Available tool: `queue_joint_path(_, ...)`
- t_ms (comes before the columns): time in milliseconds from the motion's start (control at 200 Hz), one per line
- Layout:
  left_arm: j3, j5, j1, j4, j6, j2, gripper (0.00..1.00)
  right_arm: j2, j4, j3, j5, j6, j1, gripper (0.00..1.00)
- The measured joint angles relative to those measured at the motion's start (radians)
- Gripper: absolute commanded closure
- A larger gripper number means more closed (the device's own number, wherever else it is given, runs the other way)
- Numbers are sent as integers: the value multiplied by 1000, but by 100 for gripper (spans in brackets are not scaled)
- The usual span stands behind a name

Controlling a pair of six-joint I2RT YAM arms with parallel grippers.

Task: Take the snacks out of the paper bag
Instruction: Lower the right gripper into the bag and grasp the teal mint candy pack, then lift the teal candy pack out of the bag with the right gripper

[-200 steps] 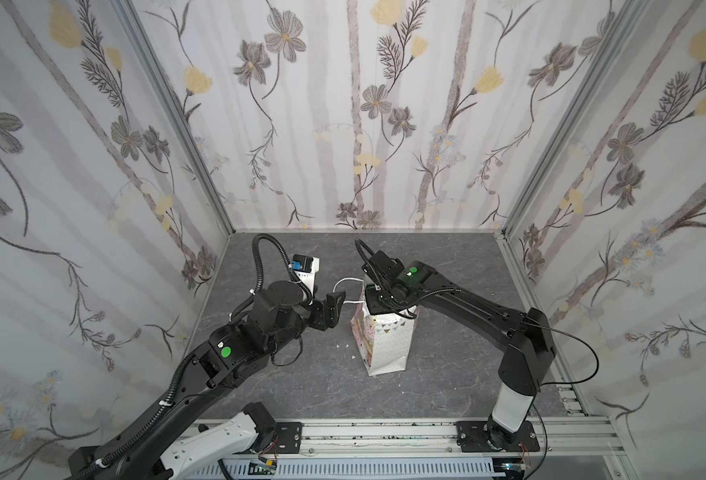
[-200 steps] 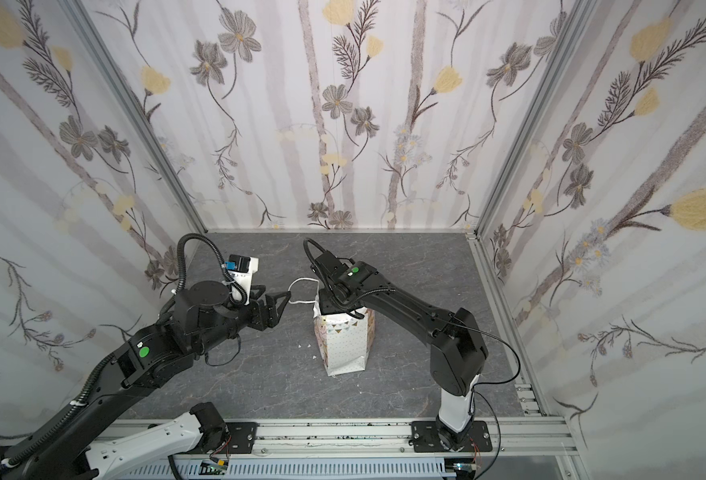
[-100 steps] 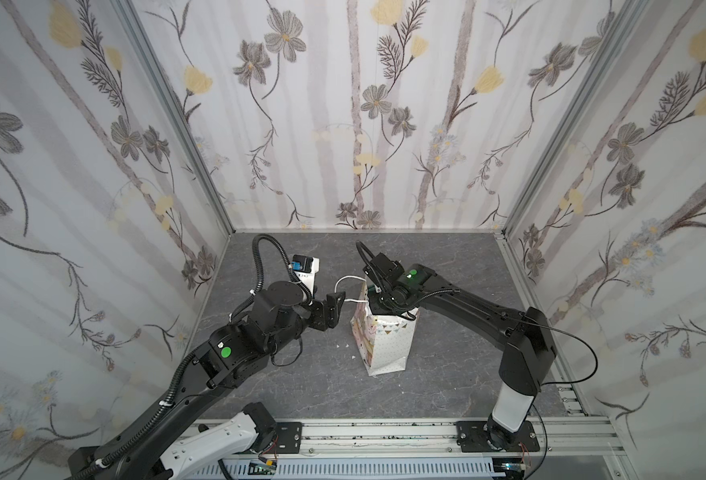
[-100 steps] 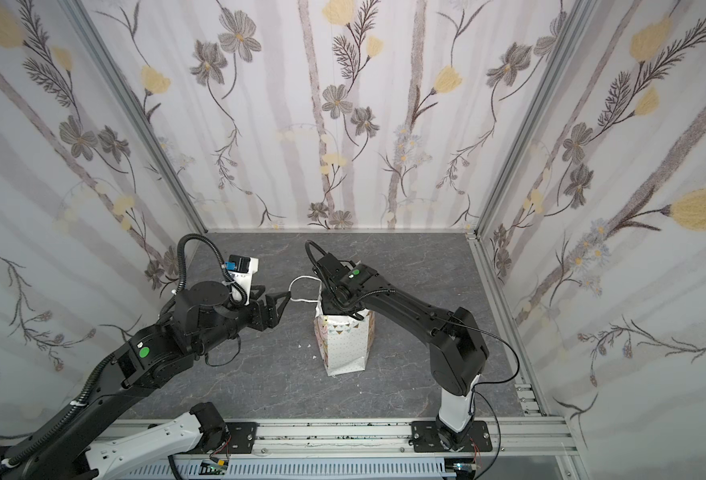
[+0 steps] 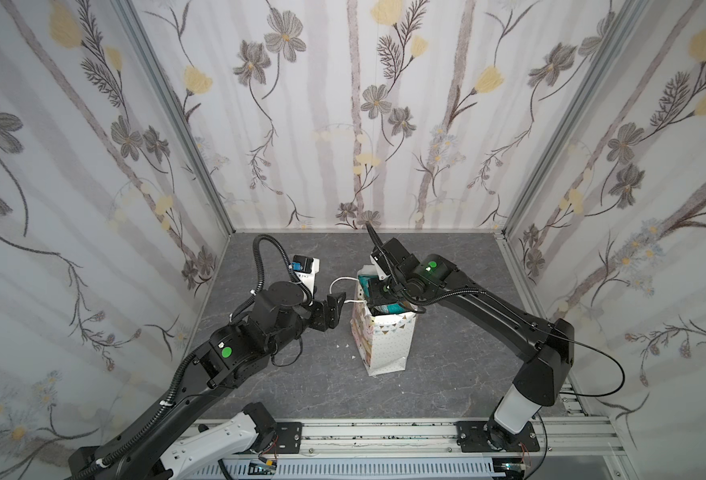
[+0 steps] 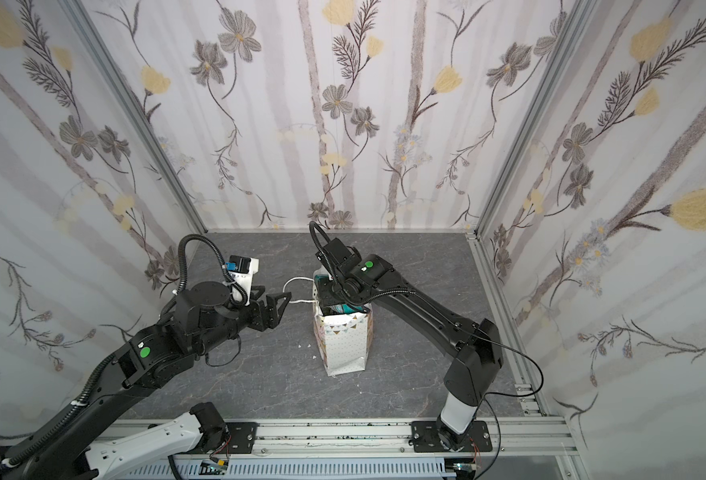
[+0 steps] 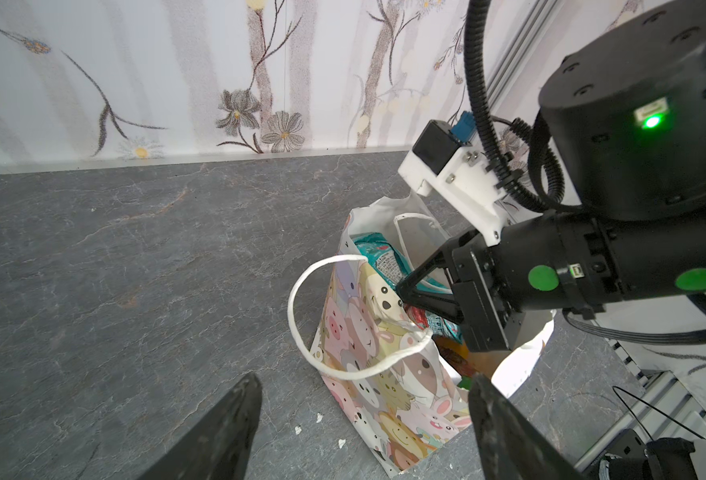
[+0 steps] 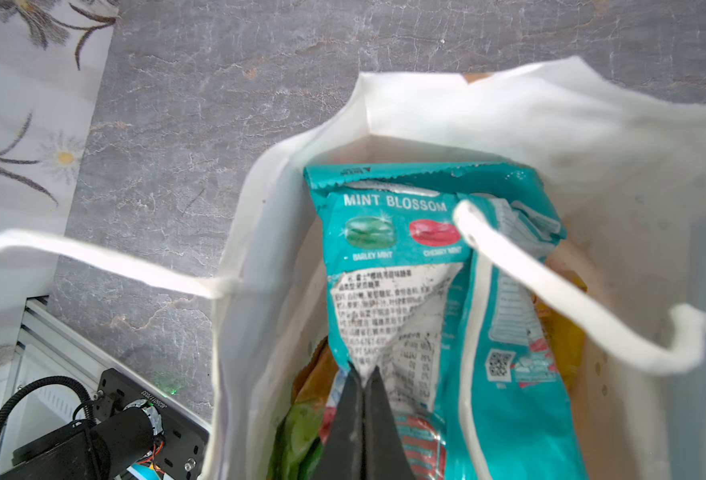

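Pinching teal packet (image 8: 388, 266) below bag rim (image 8: 368, 79)

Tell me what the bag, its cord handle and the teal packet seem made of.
Paper bag: matte printed paper, probably; it holds sharp creases.
Cord handle: white twisted cord, paper or cotton, unclear.
Teal packet: glossy crinkled plastic film, with a serrated sealed edge.

— Where's the right gripper (image 7: 401, 289)?
— In the paper bag's (image 7: 384, 374) mouth, tips pinched together on the teal packet (image 7: 378, 255).
— And the left gripper (image 7: 363, 380)?
— Spread wide, close before the bag's animal-printed face, where the cord handle (image 7: 297, 328) loops out.
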Motion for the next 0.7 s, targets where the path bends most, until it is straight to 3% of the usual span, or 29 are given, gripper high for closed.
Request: queue_joint_path(704, 0, 0, 0, 0, -3, 1, 20, -95, -21, 77, 34, 32, -2, 100)
